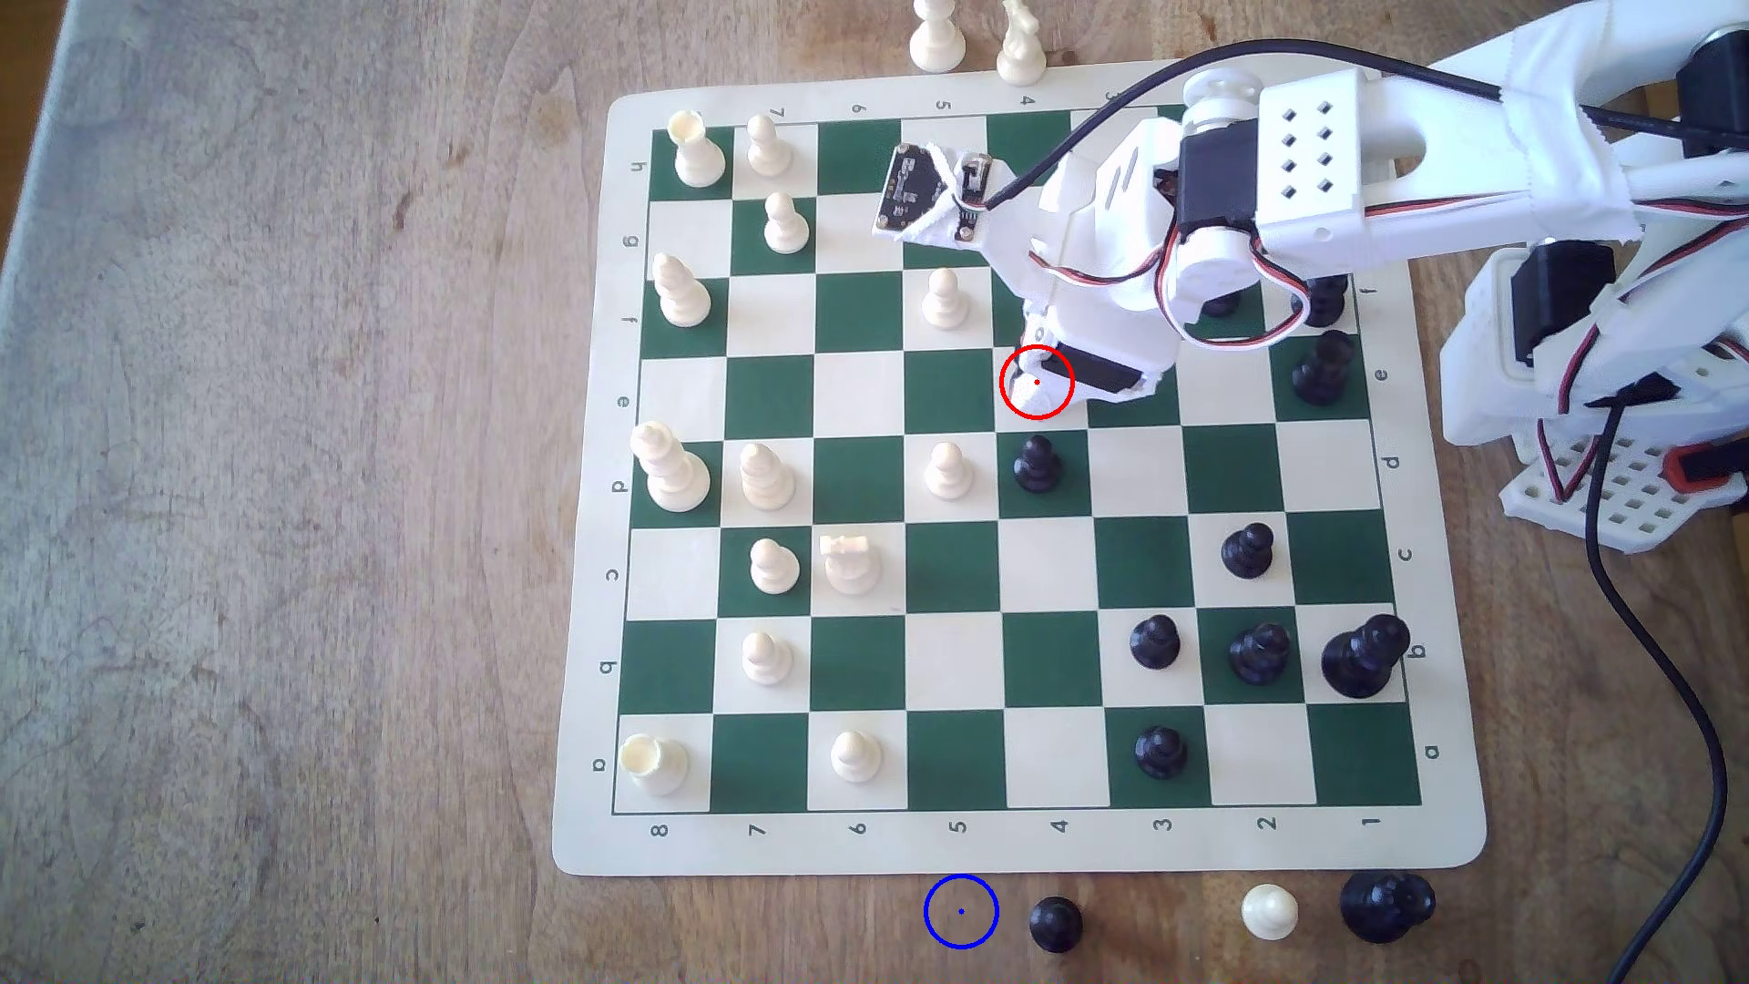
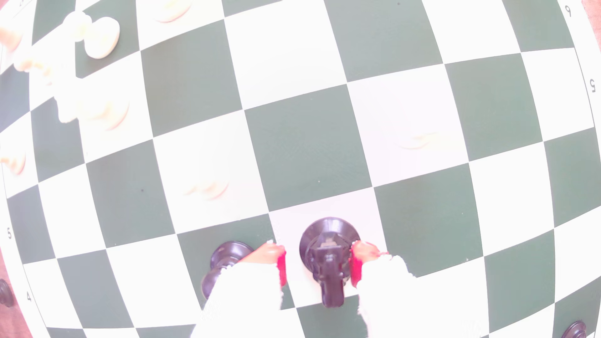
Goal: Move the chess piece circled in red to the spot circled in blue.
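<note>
On a white square around the middle of the board, a little toward the edge where the arm is mounted, sits the black knight (image 2: 328,256), and in the wrist view it's standing upright right between the two red-tipped fingers (image 2: 282,260). The gripper (image 2: 317,261) has its jaws apart, one on each side of the knight; the one finger looks right up against the piece and the other has a small gap, so it's not clamped yet as far as I can tell. In the exterior view the gripper (image 1: 1036,383) comes down over that square and covers the knight, with the red ring (image 1: 1036,381) drawn over it. A black pawn (image 1: 1037,464) stands on the green square next door, and it shows just beside one finger in the wrist view too. The blue ring (image 1: 961,911) is on bare wood of the desk (image 1: 284,473), just off the board's (image 1: 1041,852) numbered edge at the bottom of the exterior view, below the 5. To the exterior view's right of it, a black pawn (image 1: 1055,922), a white pawn (image 1: 1268,910) and a bigger black piece (image 1: 1386,905) stand along that same edge.
</note>
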Controlling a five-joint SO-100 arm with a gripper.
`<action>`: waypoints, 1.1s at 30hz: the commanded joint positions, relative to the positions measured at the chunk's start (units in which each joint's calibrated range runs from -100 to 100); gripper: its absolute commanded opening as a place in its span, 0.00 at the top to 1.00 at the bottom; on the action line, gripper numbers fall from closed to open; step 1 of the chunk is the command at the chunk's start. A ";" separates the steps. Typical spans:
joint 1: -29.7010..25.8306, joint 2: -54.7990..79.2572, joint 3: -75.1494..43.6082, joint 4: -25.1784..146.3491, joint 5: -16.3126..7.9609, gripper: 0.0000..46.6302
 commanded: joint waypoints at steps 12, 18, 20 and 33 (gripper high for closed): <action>-0.66 -1.22 -0.98 -0.44 0.00 0.99; -0.58 -5.46 -7.87 8.07 -0.10 0.99; -0.81 -7.33 -12.58 12.91 -0.10 0.99; -18.41 -9.20 -28.90 22.98 -1.71 0.99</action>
